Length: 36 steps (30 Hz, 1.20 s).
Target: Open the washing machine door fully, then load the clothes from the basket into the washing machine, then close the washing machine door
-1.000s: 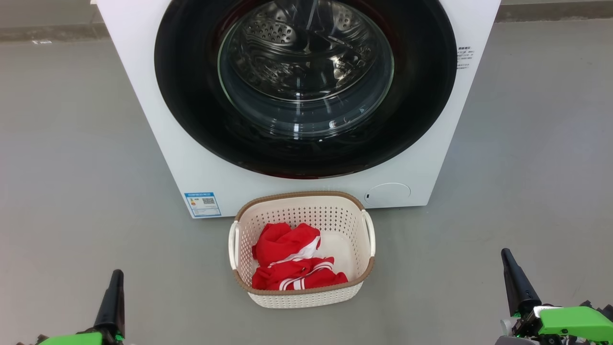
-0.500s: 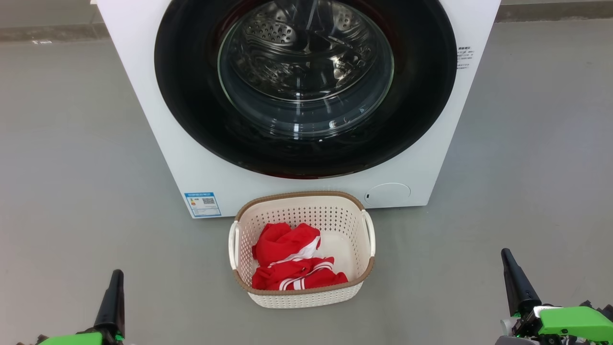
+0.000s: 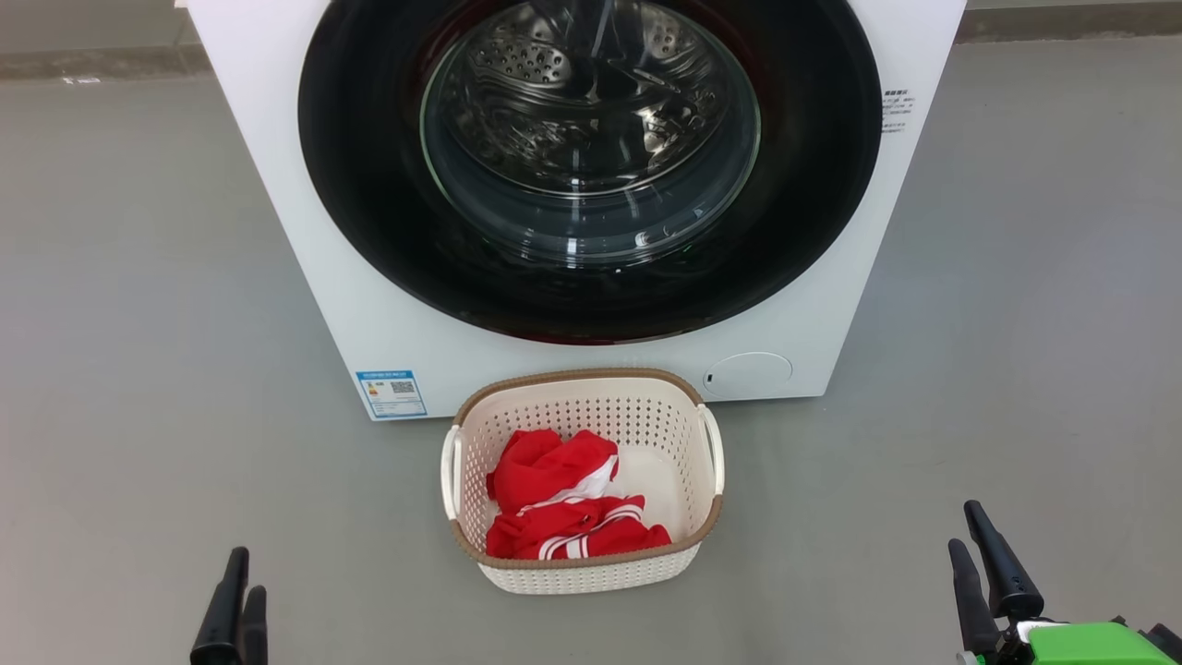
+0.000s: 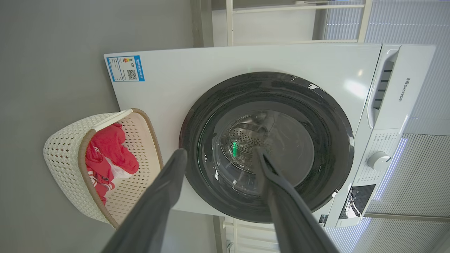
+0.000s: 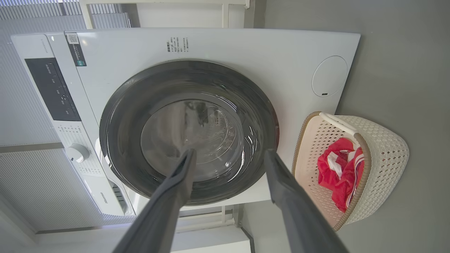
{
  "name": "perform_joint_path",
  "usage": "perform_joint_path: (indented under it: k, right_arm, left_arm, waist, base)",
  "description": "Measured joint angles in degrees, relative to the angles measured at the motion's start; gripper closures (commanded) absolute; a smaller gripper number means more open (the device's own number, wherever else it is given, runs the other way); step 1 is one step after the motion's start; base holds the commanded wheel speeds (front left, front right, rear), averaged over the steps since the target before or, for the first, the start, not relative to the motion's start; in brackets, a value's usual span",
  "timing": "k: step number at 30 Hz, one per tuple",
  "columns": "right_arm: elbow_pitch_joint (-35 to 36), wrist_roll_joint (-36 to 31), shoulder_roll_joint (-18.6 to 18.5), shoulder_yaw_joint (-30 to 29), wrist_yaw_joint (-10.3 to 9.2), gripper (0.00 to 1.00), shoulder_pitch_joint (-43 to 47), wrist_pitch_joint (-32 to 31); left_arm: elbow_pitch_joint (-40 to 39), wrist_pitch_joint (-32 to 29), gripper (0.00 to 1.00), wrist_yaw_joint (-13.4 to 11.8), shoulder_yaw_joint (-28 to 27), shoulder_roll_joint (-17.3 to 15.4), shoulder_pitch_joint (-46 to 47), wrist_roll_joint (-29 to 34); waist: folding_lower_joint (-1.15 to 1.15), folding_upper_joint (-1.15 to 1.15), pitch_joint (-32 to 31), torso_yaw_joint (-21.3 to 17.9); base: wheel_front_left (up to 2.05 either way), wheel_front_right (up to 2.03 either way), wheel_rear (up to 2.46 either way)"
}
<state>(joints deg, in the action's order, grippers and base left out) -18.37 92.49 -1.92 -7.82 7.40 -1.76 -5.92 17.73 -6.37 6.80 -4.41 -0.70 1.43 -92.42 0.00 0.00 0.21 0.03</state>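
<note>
My left tool (image 3: 246, 574) sits low on my left and my right tool (image 3: 964, 526) low on my right. Both have their fingers spread with nothing between them, and both are well apart from everything else. The washing machine (image 3: 268, 185) stands on the grey floor (image 3: 138, 323) ahead of me, its round black door (image 3: 369, 231) shut against the front. The basket (image 3: 577, 375) sits on the floor just before the machine, below the door, with the red clothes (image 3: 554, 471) heaped towards its left side.
</note>
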Motion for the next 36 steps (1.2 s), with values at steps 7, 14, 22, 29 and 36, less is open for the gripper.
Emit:
perform_joint_path:
  k: [7, 14, 22, 29, 36]
  right_arm:
    - [0.4, 0.2, 0.0, 0.3, 0.0, 0.0, -0.1, 0.8]
    - [1.4, 0.1, 0.0, 1.2, 0.0, 0.0, -0.4, 1.4]
    - [2.9, -0.8, -0.3, 2.1, 0.0, 0.0, -0.9, 2.6]
    - [4.1, -3.8, -2.0, 4.6, 0.0, 0.0, -1.3, 5.0]
    - [4.8, -7.0, -3.0, 6.1, 0.0, 0.0, -2.3, 6.1]
  left_arm:
    - [-0.7, 1.0, 0.0, 0.0, 0.1, 0.0, 0.0, 0.0]
    - [-1.6, 2.2, 0.0, 0.0, 0.5, -0.1, 0.0, 0.2]
    - [-2.8, 3.5, 0.0, 0.0, 1.1, -0.5, 0.3, 1.6]
    - [-4.2, 5.2, 0.0, 0.0, 2.3, -1.4, 0.4, 4.2]
    - [-5.3, 6.4, 0.0, 0.0, 2.9, -2.2, 0.5, 7.5]
  waist:
    - [0.01, 0.0, -0.1, 0.1]
    - [0.01, 0.0, 0.0, 0.2]
    - [0.01, 0.0, 0.1, 0.3]
    - [0.01, 0.0, 0.1, 0.4]
    - [0.0, 0.0, 0.1, 0.4]
  base:
    - [0.0, 0.0, 0.0]
    - [0.0, 0.0, 0.0]
    - [0.0, 0.0, 0.0]
    - [0.0, 0.0, 0.0]
    - [0.0, 0.0, 0.0]
